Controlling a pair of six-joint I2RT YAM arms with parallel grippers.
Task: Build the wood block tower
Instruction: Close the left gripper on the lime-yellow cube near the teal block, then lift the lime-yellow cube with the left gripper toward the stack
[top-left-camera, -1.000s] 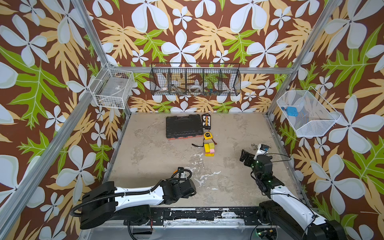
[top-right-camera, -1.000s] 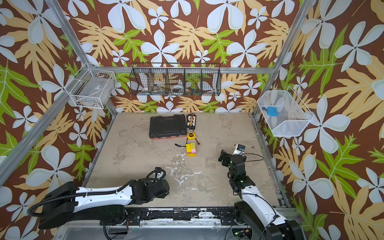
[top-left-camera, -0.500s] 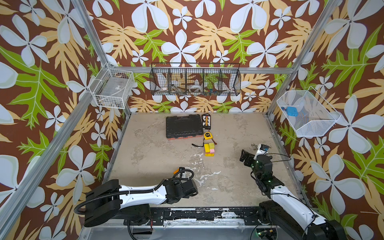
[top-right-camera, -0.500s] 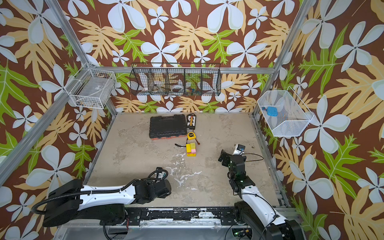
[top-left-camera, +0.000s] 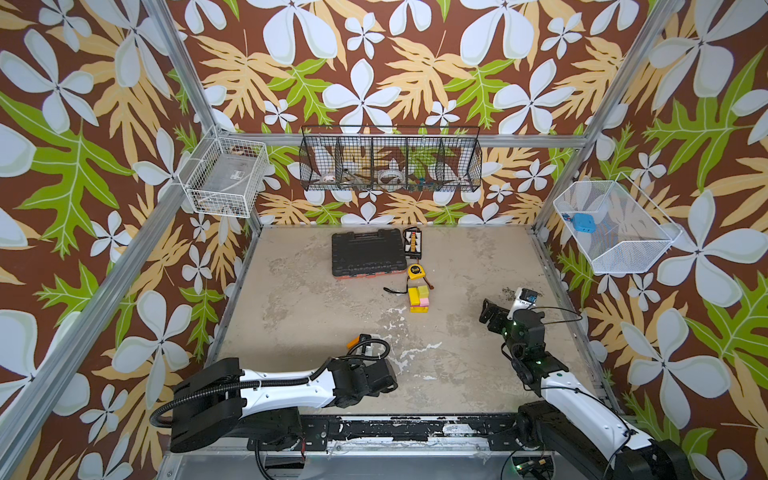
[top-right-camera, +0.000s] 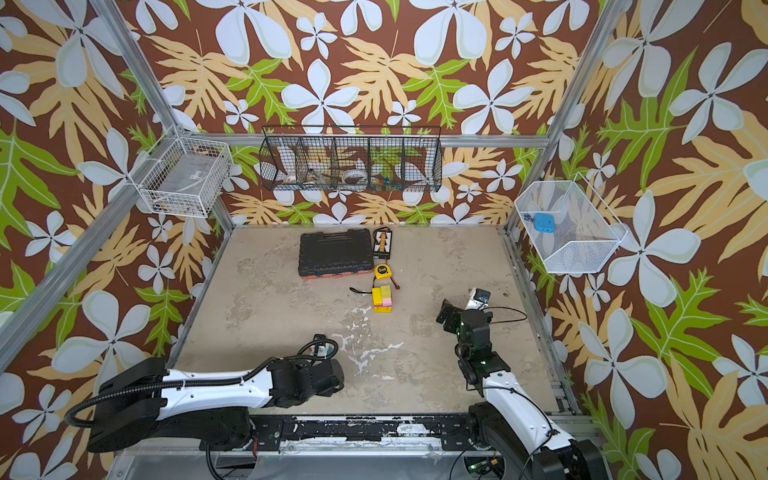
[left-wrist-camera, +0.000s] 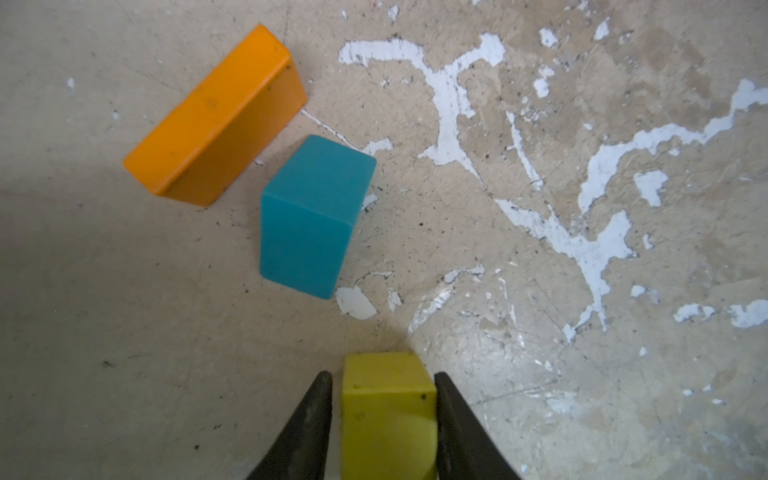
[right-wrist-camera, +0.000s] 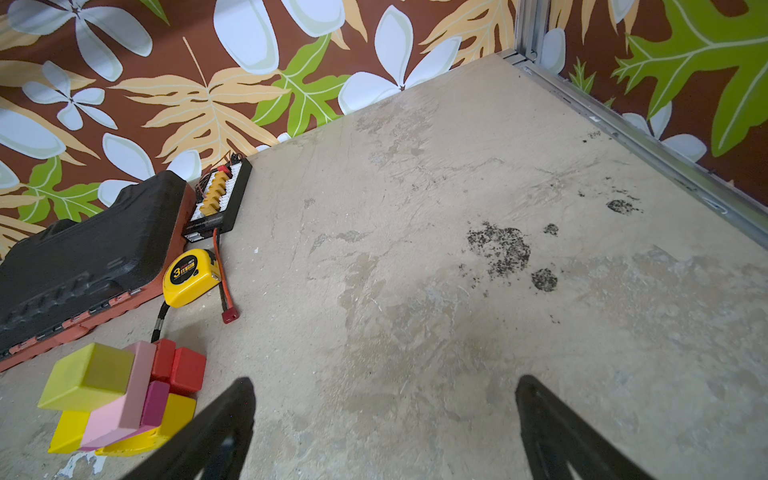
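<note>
The tower (top-right-camera: 382, 300), a small stack in yellow and pink, stands on the table (top-right-camera: 436, 257) just in front of a yellow tape measure (top-right-camera: 382, 271), which lies by the near right corner of a black tool case (top-right-camera: 336, 253). The left arm (top-right-camera: 216, 388) stretches low along the front edge, while the right arm (top-right-camera: 478, 332) rises at the right, well apart from the stack. A black wire basket (top-right-camera: 351, 160) hangs on the back wall.

Orange bar (left-wrist-camera: 216, 116), teal block (left-wrist-camera: 311, 216), yellow-green cube (left-wrist-camera: 388, 415), black tool case (top-left-camera: 369, 253), floral brown walls (top-left-camera: 374, 62).
</note>
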